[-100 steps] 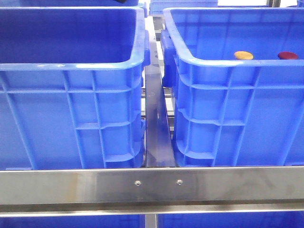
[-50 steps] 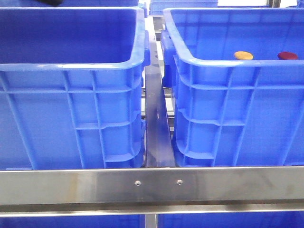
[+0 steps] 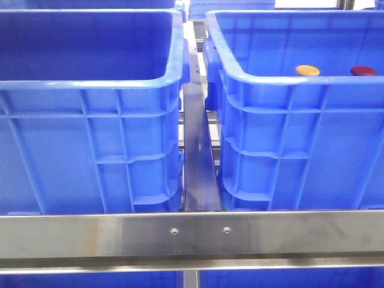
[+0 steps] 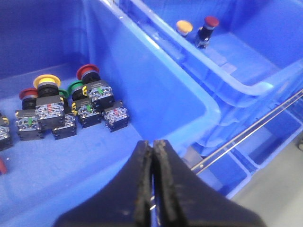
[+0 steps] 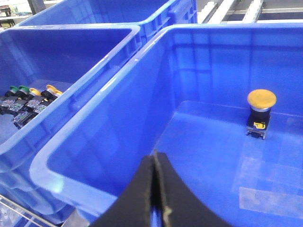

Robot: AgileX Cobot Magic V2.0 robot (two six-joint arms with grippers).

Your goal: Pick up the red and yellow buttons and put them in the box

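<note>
A yellow button (image 3: 308, 70) and a dark red button (image 3: 363, 70) sit inside the right blue crate (image 3: 288, 81). Both show in the left wrist view, the yellow one (image 4: 184, 27) beside the red one (image 4: 210, 22). The right wrist view shows only the yellow one (image 5: 262, 99), standing upright on the crate floor. My left gripper (image 4: 152, 144) is shut and empty, above the left crate's floor near its wall. My right gripper (image 5: 155, 156) is shut and empty, over the right crate's near wall (image 5: 47, 170). Neither gripper shows in the front view.
The left blue crate (image 3: 90, 84) holds a cluster of several push buttons (image 4: 71, 109) with red, yellow and green caps, also seen in the right wrist view (image 5: 28, 101). A steel rail (image 3: 192, 234) crosses in front of both crates. More blue crates stand behind.
A dark arm part at the top edge of the front view moved left and out of view. The buttons and crates have not moved.
</note>
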